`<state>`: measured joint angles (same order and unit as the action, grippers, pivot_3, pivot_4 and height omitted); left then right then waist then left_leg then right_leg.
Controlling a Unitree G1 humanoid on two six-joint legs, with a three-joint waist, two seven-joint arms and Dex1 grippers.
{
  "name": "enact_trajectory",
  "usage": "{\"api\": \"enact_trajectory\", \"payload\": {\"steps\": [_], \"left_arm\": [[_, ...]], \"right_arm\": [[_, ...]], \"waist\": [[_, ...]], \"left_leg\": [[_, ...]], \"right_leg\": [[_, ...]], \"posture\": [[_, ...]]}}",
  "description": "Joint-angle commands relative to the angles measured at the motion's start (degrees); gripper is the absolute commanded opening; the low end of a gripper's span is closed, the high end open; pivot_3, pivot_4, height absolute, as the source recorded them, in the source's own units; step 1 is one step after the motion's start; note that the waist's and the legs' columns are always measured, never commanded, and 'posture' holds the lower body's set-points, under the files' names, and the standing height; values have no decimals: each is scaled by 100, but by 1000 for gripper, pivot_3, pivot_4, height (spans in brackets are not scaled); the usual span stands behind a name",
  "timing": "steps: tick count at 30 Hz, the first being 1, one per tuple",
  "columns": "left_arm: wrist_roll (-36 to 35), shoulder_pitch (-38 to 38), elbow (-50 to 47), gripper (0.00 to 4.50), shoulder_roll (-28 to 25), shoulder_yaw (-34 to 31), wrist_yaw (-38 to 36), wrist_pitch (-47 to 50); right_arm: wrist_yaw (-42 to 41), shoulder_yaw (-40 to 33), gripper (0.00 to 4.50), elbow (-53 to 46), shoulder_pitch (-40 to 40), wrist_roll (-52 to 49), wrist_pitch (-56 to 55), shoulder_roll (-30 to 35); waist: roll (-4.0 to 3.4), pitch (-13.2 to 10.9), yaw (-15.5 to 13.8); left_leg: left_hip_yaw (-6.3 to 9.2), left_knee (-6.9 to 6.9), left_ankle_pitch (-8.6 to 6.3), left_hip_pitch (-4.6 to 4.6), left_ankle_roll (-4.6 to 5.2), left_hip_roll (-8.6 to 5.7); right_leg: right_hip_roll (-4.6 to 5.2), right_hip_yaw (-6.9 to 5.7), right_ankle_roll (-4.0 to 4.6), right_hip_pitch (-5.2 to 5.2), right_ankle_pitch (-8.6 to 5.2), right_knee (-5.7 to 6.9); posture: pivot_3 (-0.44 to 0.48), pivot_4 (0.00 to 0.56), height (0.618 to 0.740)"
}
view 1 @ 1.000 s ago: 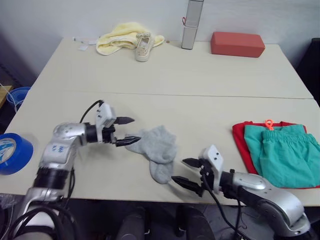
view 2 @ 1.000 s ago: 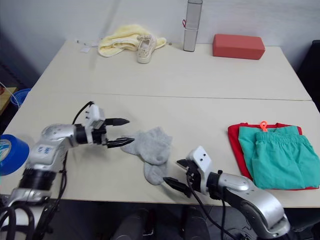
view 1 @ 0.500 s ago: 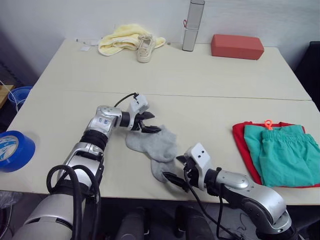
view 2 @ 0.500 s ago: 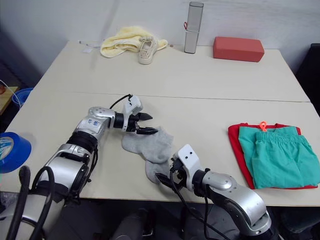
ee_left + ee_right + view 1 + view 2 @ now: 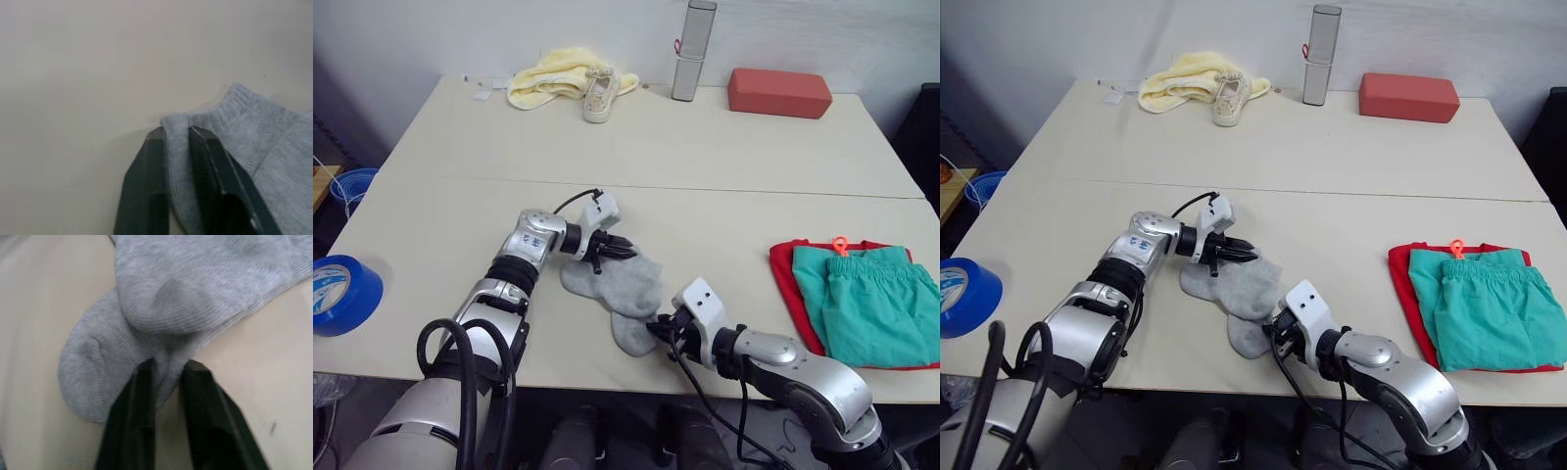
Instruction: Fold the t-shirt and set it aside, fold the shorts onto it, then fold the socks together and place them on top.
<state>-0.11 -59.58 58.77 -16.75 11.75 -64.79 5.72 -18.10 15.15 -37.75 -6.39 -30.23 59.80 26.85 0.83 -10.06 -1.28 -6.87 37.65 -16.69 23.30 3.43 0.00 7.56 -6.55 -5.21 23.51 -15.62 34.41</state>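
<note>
I have both hands on the socks (image 5: 620,290), which lie overlapped in a grey heap near the middle of the surface (image 5: 724,157), toward its near edge. My left hand (image 5: 615,250) reaches in from the left and is closed on the ribbed cuff at the far left corner of the heap; in the left wrist view its fingers (image 5: 146,191) pinch a raised fold of that cuff between them. My right hand (image 5: 658,333) comes in from the near right and is closed on the edge of the toe end of the socks at the near side of the heap; in the right wrist view a pleat of grey knit sits squeezed between the fingers (image 5: 139,401), with the rounded toe lying flat beside them.

Well apart, at the right edge of the surface, the shorts (image 5: 871,299) lie folded on top of the folded t-shirt (image 5: 786,274), red showing along the left and far borders, and the orange drawstring (image 5: 840,242) poking out at the far side.

Along the far edge I see a yellow cloth (image 5: 553,74) with a pale shoe (image 5: 597,98) lying against it, an upright silver cylinder (image 5: 692,49), and a red block (image 5: 778,91). A roll of blue tape (image 5: 342,294) sits at the near left.
</note>
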Motion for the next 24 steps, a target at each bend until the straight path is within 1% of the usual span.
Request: {"api": "enact_trajectory", "payload": {"steps": [1, 4, 8, 12, 16, 19, 24], "left_arm": [[177, 368, -181, 32, -34, 160, -151, 135], [144, 563, -448, 32, -130, 119, -146, 298], [34, 858, -1058, 32, -348, -98, 136, 700], [-105, 1487, -2431, 32, -696, -306, 396, 1452], [-395, 2310, -4166, 32, -896, -664, 958, 2560], [-601, 2900, -5304, 32, -962, -902, 1378, 3372], [-986, 3530, -6639, 32, -876, -1365, 2059, 4376]], "right_arm": [[-126, 141, 0, 132, 132, 32, 165, 111], [-228, 129, 0, 159, 115, 64, 100, 198], [-449, 13, 0, 324, -26, 187, -114, 459], [-744, -113, 0, 676, -331, 333, -391, 756], [-995, -162, 0, 1101, -743, 403, -585, 865], [-1159, -65, 0, 1462, -1029, 535, -732, 892], [-1161, 67, 0, 1930, -1327, 866, -990, 800]], "waist": [[-1, 1, 2], [0, 4, 5], [-1, 5, 30], [-2, 5, 132], [-2, 5, 158], [-3, 4, 151], [-3, 4, 132]], "left_leg": [[0, 0, 0, -1, 0, 0], [0, 0, -1, -2, 1, 1], [0, 2, -1, -2, 2, 2], [0, 2, 0, -5, 1, 3], [0, 4, 4, -10, -5, 5], [0, 6, 5, -11, -8, 5], [1, 9, -5, -11, -29, 4]], "right_leg": [[0, 0, 0, -1, 0, 0], [0, 0, 0, -3, 0, -1], [0, 1, 0, -3, 0, 0], [-2, 3, 0, -5, 0, 5], [-1, 6, 1, -5, 0, 17], [-1, 8, 1, -5, -1, 22], [4, 10, 1, -6, -1, 21]], "posture": [[0, 150, 740], [0, 150, 740], [0, 150, 740], [0, 150, 740], [0, 150, 740], [0, 150, 740], [0, 150, 740]]}}
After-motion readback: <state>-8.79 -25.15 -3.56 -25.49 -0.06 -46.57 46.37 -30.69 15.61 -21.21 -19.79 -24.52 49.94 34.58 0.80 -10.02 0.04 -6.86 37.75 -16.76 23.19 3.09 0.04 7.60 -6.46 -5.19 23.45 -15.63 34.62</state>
